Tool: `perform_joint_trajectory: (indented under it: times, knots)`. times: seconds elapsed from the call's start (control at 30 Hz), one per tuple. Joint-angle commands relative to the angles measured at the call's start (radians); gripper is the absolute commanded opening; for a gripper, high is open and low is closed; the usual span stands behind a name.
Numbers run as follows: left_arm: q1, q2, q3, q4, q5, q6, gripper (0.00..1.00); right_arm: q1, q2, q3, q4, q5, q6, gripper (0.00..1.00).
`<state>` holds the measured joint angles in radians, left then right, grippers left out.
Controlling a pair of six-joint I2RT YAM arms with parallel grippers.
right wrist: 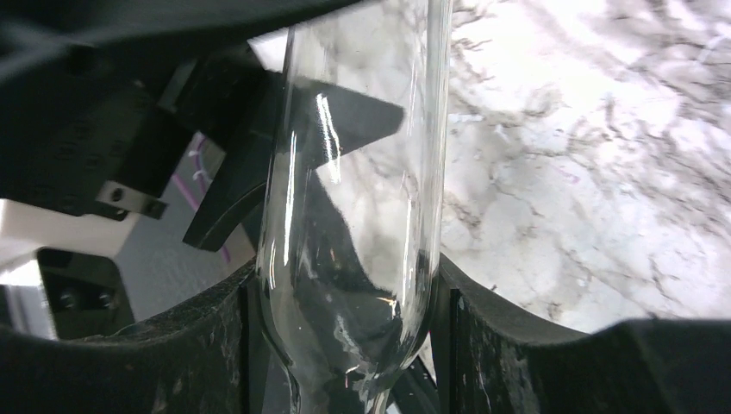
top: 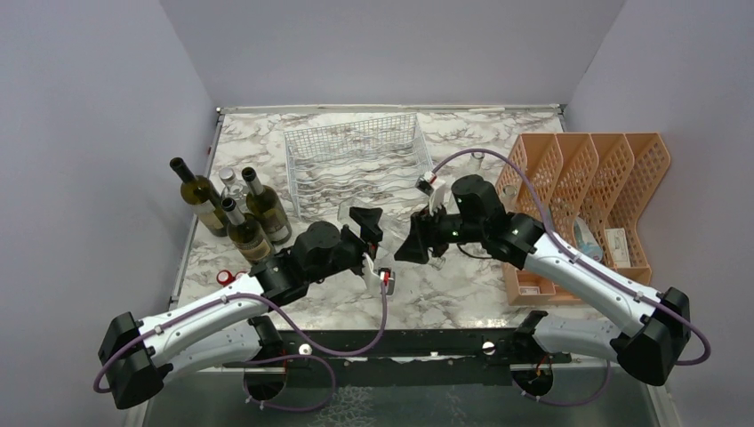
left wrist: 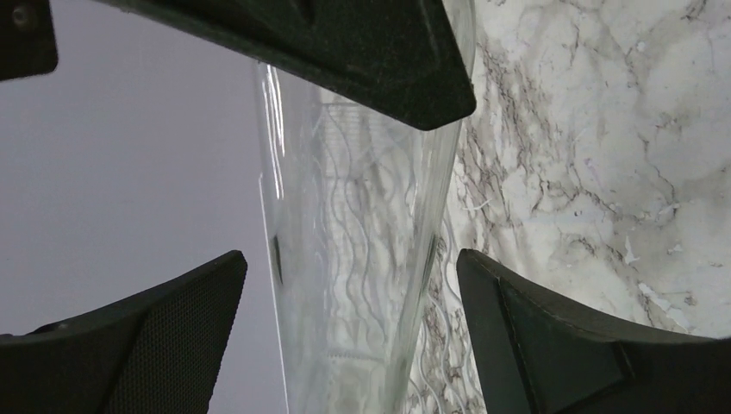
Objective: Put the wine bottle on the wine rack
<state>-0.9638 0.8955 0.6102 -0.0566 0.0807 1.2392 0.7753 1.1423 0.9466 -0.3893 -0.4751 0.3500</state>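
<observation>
Right wrist: right gripper (right wrist: 345, 341) clamps the wine bottle (right wrist: 353, 172); left wrist: left gripper (left wrist: 349, 289) gapes around it

Tabletop (top: 462, 294) is showing white marble with grey veining. Wine rack (top: 356, 165), upper centre, is reading white wire mesh in wavy rows. Divider tray (top: 622, 178), right of frame, is showing orange, perforated. Wine bottles (top: 265, 209), left, are showing dark green glass with cream labels. Clear wine bottle (right wrist: 353, 216) is showing colourless, with marble veins coming through. Left gripper (left wrist: 349, 259) and right gripper (right wrist: 345, 276) are showing matte black. Arms (top: 204, 325) are showing white with black joints, cables (top: 384, 311) purple. Walls (top: 89, 133) are reading pale lavender.
</observation>
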Motion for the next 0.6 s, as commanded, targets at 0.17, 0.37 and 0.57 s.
perform_joint_trajectory:
  times: [0.17,0.37,0.57]
  knots:
    - [-0.003,-0.110,-0.012,0.083,0.079,-0.112,0.99,0.001,-0.077,0.014,0.001,0.221,-0.030,0.01]
    - [-0.003,-0.186,-0.006,0.112,0.120,-0.296,0.99,0.001,-0.101,-0.034,-0.040,0.351,-0.046,0.01]
    - [-0.003,-0.268,-0.059,0.366,-0.152,-0.860,0.99,0.002,-0.087,-0.099,-0.024,0.388,-0.077,0.01]
